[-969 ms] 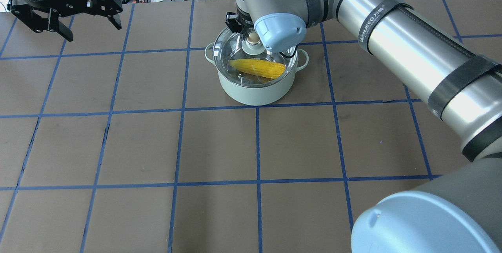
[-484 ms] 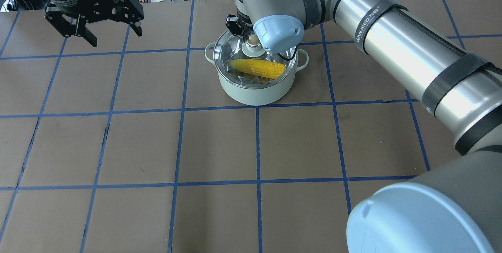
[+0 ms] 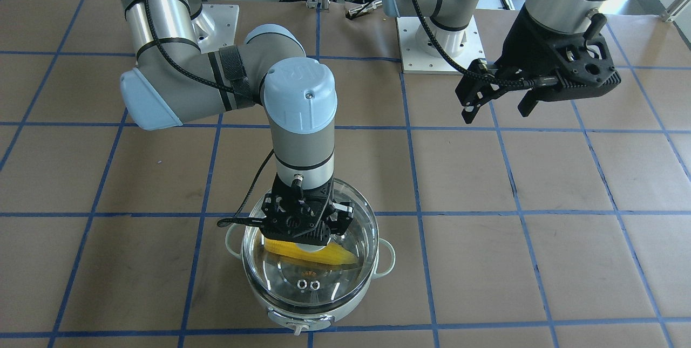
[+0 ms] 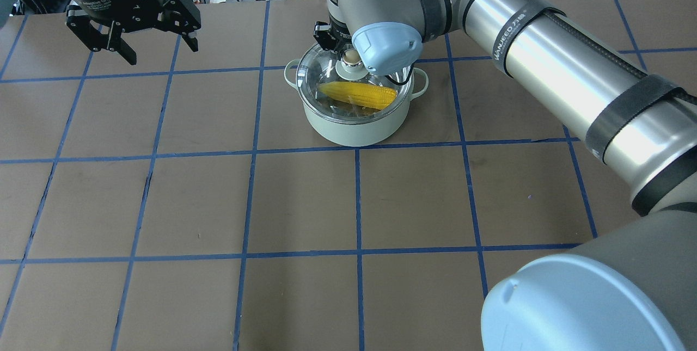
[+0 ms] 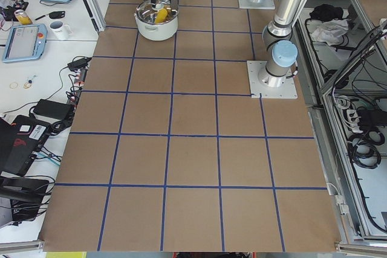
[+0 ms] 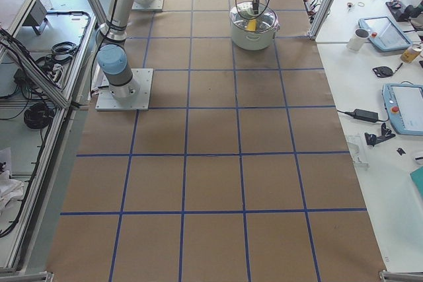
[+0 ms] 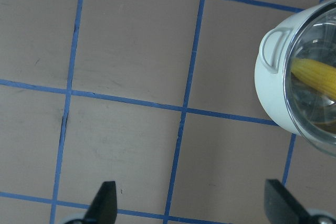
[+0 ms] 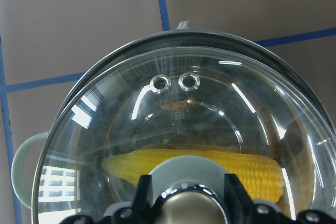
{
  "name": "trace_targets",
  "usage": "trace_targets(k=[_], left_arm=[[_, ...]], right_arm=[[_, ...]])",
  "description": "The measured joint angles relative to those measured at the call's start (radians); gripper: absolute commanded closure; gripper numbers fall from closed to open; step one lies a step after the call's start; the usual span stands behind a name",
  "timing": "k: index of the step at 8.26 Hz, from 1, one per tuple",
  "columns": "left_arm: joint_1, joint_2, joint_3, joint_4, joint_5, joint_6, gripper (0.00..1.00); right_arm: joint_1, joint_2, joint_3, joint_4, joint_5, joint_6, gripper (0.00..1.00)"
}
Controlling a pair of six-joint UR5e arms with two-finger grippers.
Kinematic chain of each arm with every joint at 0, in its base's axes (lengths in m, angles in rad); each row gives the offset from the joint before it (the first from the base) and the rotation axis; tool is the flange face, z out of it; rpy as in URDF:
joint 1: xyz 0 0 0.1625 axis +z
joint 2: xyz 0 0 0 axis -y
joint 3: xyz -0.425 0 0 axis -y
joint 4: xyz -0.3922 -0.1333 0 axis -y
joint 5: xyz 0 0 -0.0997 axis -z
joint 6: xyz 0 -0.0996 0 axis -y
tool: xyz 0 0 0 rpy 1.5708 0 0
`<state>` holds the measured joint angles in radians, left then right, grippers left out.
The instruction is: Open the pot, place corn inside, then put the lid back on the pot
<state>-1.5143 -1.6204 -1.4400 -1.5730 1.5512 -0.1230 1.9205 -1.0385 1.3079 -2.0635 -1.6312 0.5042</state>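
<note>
Clamps the right gripper narrowly on the knob of the lid, reaching straight down from above. Covers the pot with that lid; it does not yet sit fully on the rim. Places the pot toward 12 o'clock on the table in the overhead view, with the corn lying inside under the glass, pointed end toward 9 o'clock. Holds the left gripper spread wide and empty in the air, at 10 o'clock from the pot, well apart.

The corn lies inside the pot, under the lid, which is held slightly off the rim.
</note>
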Motion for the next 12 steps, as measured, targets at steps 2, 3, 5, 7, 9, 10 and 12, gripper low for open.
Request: trace_targets(k=[2, 3, 5, 7, 9, 10, 12], left_arm=[[-0.004, 0.015, -0.002, 0.0, 0.001, 0.0, 0.0], [-0.007, 0.021, -0.005, 0.0, 0.001, 0.001, 0.0], [-0.021, 0.025, -0.007, 0.0, 0.002, 0.002, 0.0], [-0.028, 0.027, -0.009, 0.001, 0.003, 0.003, 0.0], [-0.029, 0.028, -0.009, 0.001, 0.004, 0.003, 0.0], [-0.029, 0.029, -0.009, 0.001, 0.003, 0.003, 0.0], [-0.03, 0.031, -0.009, 0.001, 0.003, 0.003, 0.0]], right_arm=[[-0.002, -0.001, 0.002, -0.003, -0.003, -0.008, 0.71], [-0.002, -0.002, 0.002, -0.009, -0.006, -0.011, 0.72], [-0.004, -0.004, 0.001, -0.043, -0.01, -0.014, 0.74], [-0.004, -0.007, 0.0, -0.06, -0.021, -0.018, 0.74], [-0.008, -0.006, 0.0, -0.071, -0.03, -0.032, 0.74], [-0.008, -0.003, 0.0, -0.072, -0.034, -0.035, 0.74], [-0.009, 0.003, 0.001, -0.079, -0.037, -0.033, 0.74]])
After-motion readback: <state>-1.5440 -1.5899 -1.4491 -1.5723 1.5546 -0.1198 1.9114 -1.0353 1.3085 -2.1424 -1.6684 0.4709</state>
